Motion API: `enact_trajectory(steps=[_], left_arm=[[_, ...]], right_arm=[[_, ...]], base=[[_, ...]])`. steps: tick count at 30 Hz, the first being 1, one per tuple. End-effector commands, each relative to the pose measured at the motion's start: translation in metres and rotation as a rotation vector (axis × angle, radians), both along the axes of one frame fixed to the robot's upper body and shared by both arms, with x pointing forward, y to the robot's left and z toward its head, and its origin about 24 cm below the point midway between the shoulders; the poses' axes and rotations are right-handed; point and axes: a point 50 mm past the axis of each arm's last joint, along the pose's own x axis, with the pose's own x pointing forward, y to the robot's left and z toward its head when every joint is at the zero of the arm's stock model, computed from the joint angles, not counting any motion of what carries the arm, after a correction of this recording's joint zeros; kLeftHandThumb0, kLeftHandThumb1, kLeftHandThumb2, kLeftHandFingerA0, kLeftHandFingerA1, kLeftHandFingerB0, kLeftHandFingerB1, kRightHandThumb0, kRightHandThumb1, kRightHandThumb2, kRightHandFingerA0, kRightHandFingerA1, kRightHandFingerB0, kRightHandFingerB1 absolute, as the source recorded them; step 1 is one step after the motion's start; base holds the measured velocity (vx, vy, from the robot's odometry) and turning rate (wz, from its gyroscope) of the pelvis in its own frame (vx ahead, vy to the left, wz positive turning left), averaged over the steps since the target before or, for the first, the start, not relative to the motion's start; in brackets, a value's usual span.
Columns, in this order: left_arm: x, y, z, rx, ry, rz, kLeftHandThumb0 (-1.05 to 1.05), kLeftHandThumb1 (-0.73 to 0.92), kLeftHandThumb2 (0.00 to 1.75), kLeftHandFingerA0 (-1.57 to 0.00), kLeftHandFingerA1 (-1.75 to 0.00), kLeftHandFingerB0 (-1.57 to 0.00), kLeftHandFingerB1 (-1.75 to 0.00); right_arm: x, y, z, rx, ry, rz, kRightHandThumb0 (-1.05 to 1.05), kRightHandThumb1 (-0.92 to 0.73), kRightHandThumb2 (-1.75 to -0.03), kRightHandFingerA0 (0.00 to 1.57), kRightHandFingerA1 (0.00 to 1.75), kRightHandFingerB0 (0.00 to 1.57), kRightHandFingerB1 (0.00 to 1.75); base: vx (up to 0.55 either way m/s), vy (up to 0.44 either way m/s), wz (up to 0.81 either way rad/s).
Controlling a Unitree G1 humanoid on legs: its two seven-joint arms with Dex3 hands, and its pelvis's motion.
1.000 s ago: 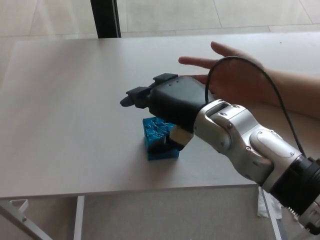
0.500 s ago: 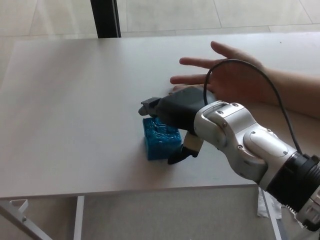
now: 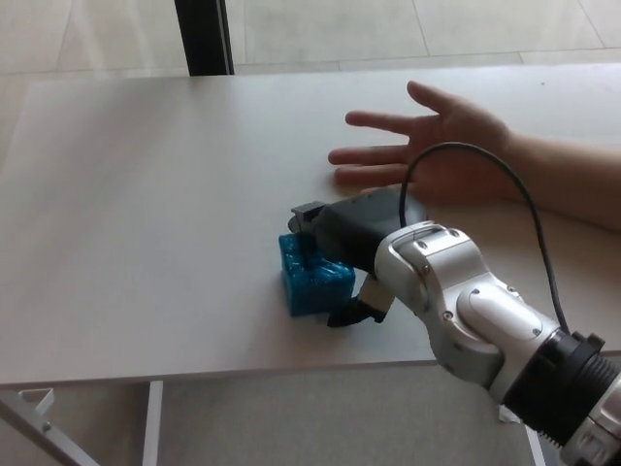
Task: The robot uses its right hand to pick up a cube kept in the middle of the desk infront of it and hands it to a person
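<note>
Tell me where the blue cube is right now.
In the head view, the blue cube sits on the white desk near its front edge, under the fingers of the right hand, with a person's open hand waiting behind.

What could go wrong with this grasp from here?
1. The black right robot hand sits at the right side of the blue textured cube, thumb low by its front corner; closing off-centre may push or twist it instead of gripping it.
2. The person's open hand waits just behind on the pale desk; a fast lift could bump it.
</note>
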Motion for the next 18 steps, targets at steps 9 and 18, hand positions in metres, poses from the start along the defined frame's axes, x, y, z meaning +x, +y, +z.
enact_trajectory(steps=[9,18], left_arm=[[0.002,-0.001,0.0,0.015,-0.016,-0.01,-0.76,0.77,0.64,-0.79,-0.52,-0.54,-0.39],[0.0,0.0,0.001,0.016,-0.029,-0.003,-0.78,0.79,0.65,-0.81,-0.53,-0.53,-0.4]], right_arm=[[-0.028,-0.018,-0.053,0.322,-0.255,-0.173,-0.35,-0.63,-0.63,0.9,1.75,0.8,0.73],[-0.027,-0.042,-0.054,0.313,-0.333,-0.14,-0.37,-0.59,-0.58,0.76,1.68,0.87,0.83]], base=[[0.0,0.0,0.0],[0.0,0.0,0.0]])
